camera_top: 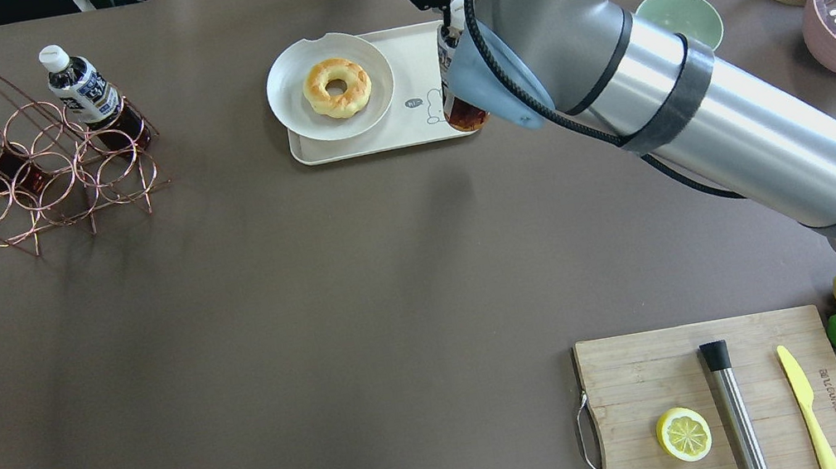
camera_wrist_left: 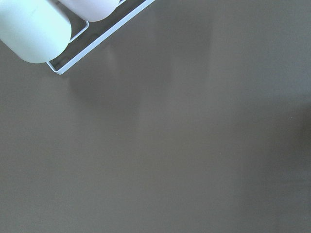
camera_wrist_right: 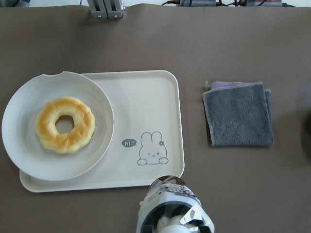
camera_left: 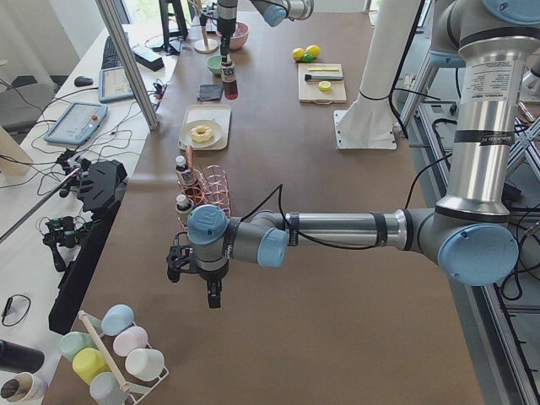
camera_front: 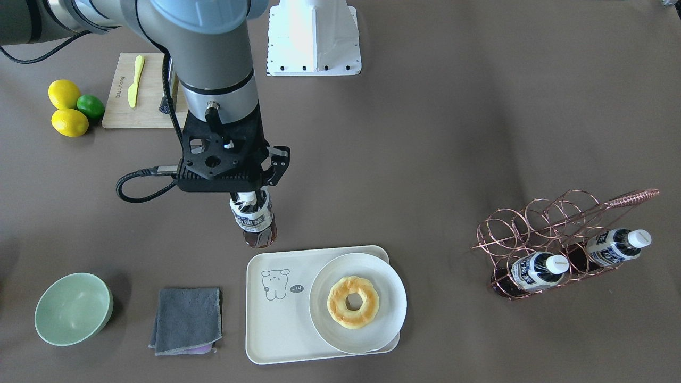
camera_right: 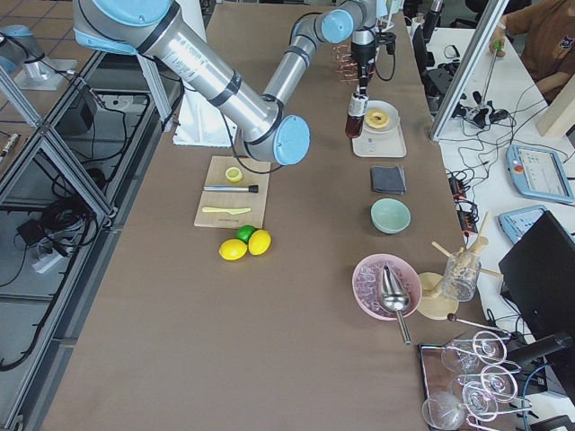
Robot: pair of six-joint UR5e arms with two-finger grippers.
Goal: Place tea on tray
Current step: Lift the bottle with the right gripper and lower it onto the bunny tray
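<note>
Brown table (camera_front: 425, 133): tea (camera_front: 259, 223) is held upright by right gripper (camera_front: 249, 201), jaws pinched on its neck, just beside tray (camera_front: 276, 340) rim; left gripper (camera_left: 208, 287) jaw state cannot be told

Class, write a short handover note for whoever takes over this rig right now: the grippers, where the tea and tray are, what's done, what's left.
Right gripper: shut on the tea, held upright in the air.
Left gripper: far from the job, over bare table; open or shut cannot be told.
Tray: the half by the drawing is free; plate with doughnut on the other.
Done: tea lifted, hanging at the tray's robot-side edge.
Left: move over the free half, lower, release.
</note>
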